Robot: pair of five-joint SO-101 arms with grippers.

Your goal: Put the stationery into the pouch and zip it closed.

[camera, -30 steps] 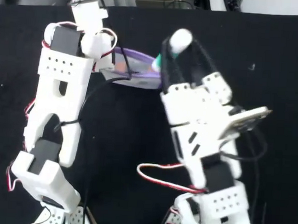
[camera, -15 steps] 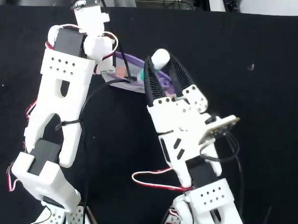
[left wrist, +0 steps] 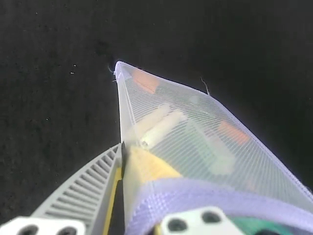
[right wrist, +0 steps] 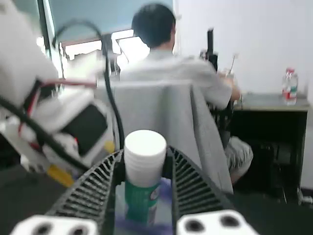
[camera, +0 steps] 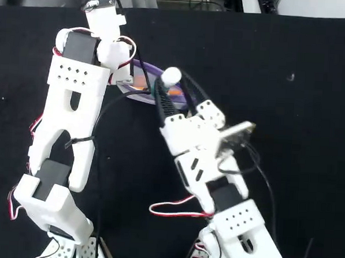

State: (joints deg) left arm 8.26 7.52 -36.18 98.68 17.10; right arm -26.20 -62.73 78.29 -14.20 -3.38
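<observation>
Left gripper, at the tip of the left-hand one of the two white arms, is closed on the rim of the single pouch, a clear mesh bag with purple trim seen against the black table just beyond the arm. From the left wrist, one grey ribbed finger presses against the side of the pouch next to its purple band, and the bag tapers away from the gripper to a point. Through the mesh can be counted two pale sticks lying side by side, a third, fainter pale stick farther along, two orange pieces, one near the far tip and one toward the other edge, and, nearest the gripper, the yellow of its own other finger. To the right, the right gripper on the second arm is clamped on one glue stick, cap end up, which from above overlaps the right end of the pouch; whether it is inside the mouth cannot be told. From the right wrist, the two black ribbed fingers close on either side of the glue stick, a white cap on a green body, standing upright across the fingers.
</observation>
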